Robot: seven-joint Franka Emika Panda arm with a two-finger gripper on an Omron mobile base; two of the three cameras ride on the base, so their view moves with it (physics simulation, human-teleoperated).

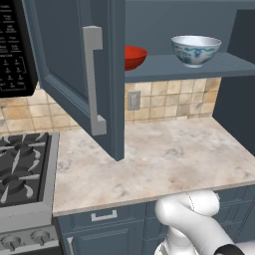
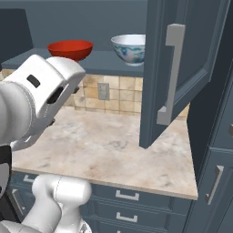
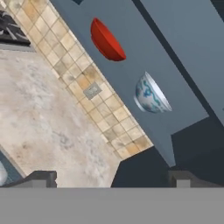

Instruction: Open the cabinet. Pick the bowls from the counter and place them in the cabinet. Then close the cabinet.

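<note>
2 bowls sit on the lower shelf of the cabinet, apart from each other: the red bowl toward the stove side and the white bowl with blue pattern toward the other side. Both stand upright on the shelf board. In the left base view the red bowl is partly hidden behind the edge of the open left door, which swings out over the counter with its long silver bar handle facing the camera. In the right base view the right door also stands open, its handle toward the viewer, and it covers a little of the white bowl's rim.

No bowl is on the beige counter top. A wall outlet sits in the tan tiled backsplash below the shelf, and the black gas stove lies to the left of the counter.

In the hand view the gripper has its 2 dark fingertips spread wide with nothing between them, pointed toward the shelf and well apart from both bowls.
</note>
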